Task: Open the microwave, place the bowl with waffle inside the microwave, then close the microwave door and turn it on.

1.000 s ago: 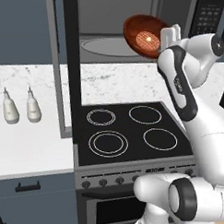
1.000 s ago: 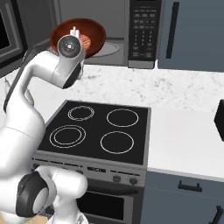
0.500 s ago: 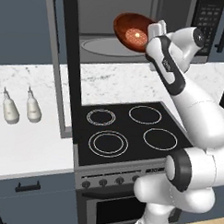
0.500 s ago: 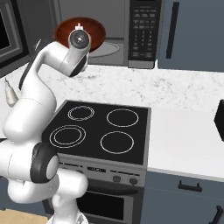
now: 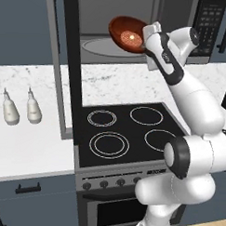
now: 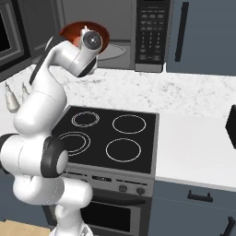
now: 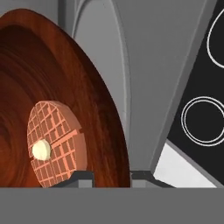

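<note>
**Bowl at the microwave mouth: tilt and clearance risks**

The gripper [image 5: 147, 36] is gripping the rim of the bowl [image 5: 126, 34] and holding it in the air at the open front of the microwave [image 5: 137, 27], above the front of the glass turntable [image 5: 106, 46]. In the hand view the finger tips [image 7: 81, 177] are sitting either side of the bowl's edge. The waffle [image 7: 53, 143] is lying inside the bowl, which is looking tilted in the left base view.

The microwave door [image 5: 65, 66] is standing wide open at the left.

Judged risks:
- The waffle is liable to slide out if the tilt is increasing.
- The rim-only hold is inviting slip or rotation.
- The bowl is passing near the cavity's upper edge, so a knock is possible.
- A release from this height is risking a bounce off the turntable.
</note>
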